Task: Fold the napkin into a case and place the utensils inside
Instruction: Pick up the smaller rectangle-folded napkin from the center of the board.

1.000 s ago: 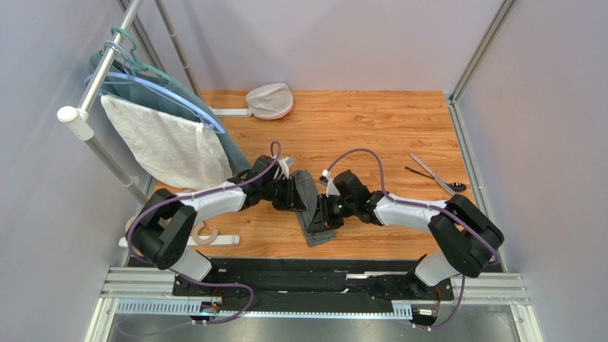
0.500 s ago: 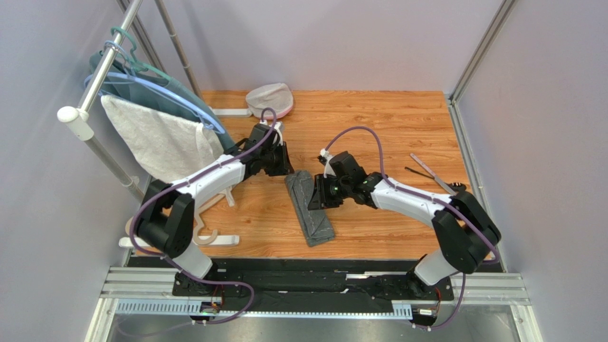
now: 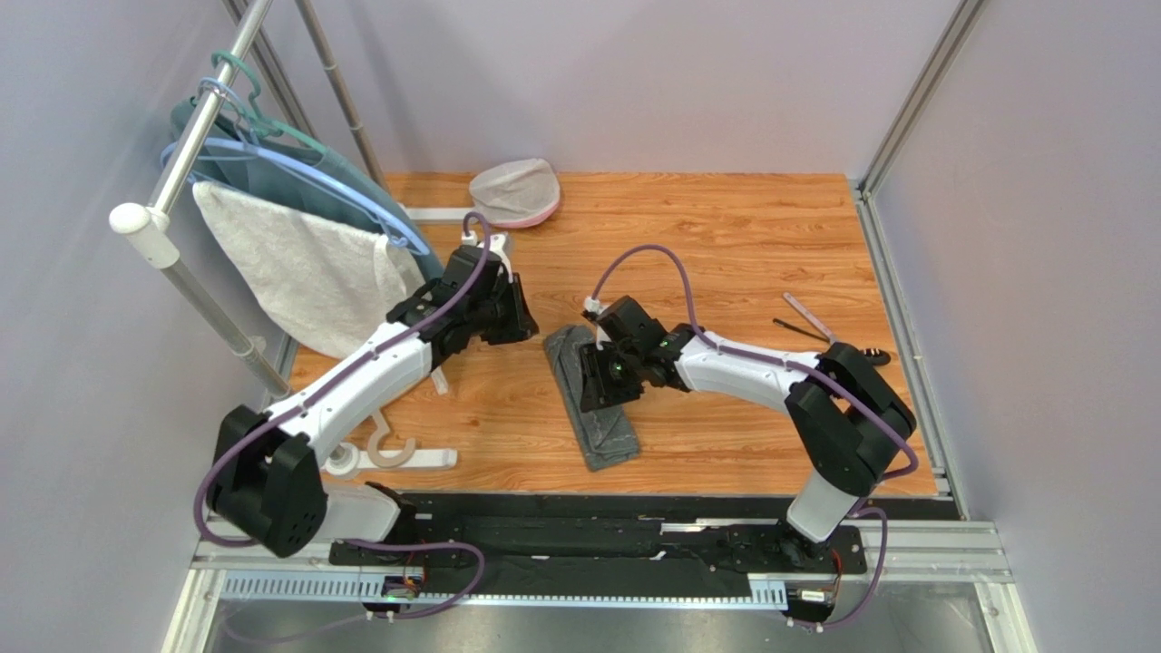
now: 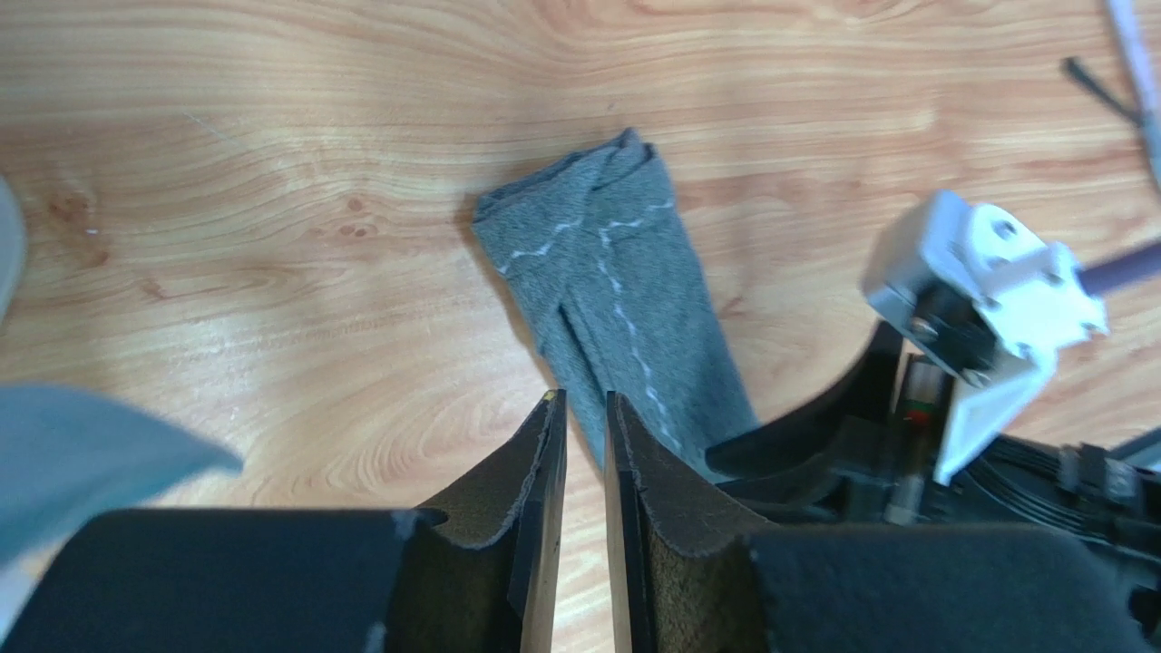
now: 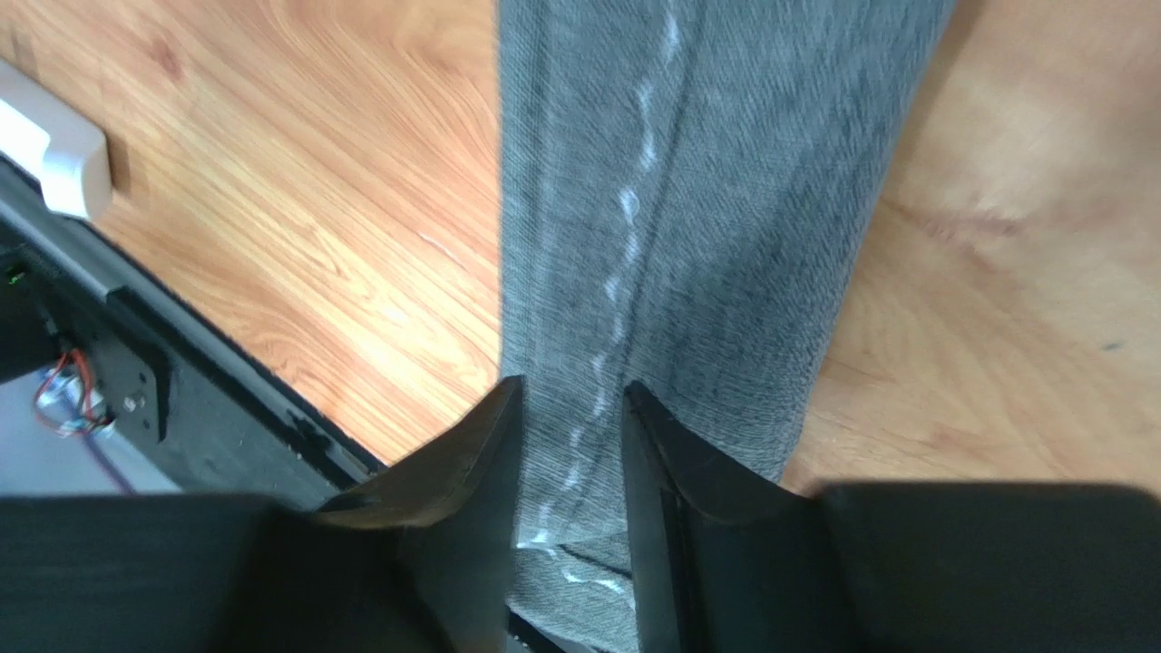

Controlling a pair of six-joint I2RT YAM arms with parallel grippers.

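Observation:
The napkin (image 3: 589, 399) lies flat on the wooden table as a narrow dark grey folded strip, its pale stitch line showing on top (image 4: 613, 286). My right gripper (image 3: 592, 382) hovers low over the strip's middle. Its jaws are open, and only flat cloth (image 5: 709, 204) shows in the gap (image 5: 573, 395). My left gripper (image 3: 526, 321) is off to the far left of the strip's far end, jaws a little apart with nothing between them (image 4: 578, 402). The utensils, one silver (image 3: 815, 323) and one black (image 3: 796, 331), lie at the table's right side.
A metal rack at the left carries hangers, a white towel (image 3: 307, 272) and a teal garment (image 3: 416, 238). A pale pink-rimmed cap (image 3: 515, 191) sits at the far edge. A pale hanger (image 3: 389, 449) lies front left. Grey walls close in both sides.
The left arm has pulled away from the napkin toward the far left. The right gripper has slid along the strip and its jaws have widened. The napkin has settled flat.

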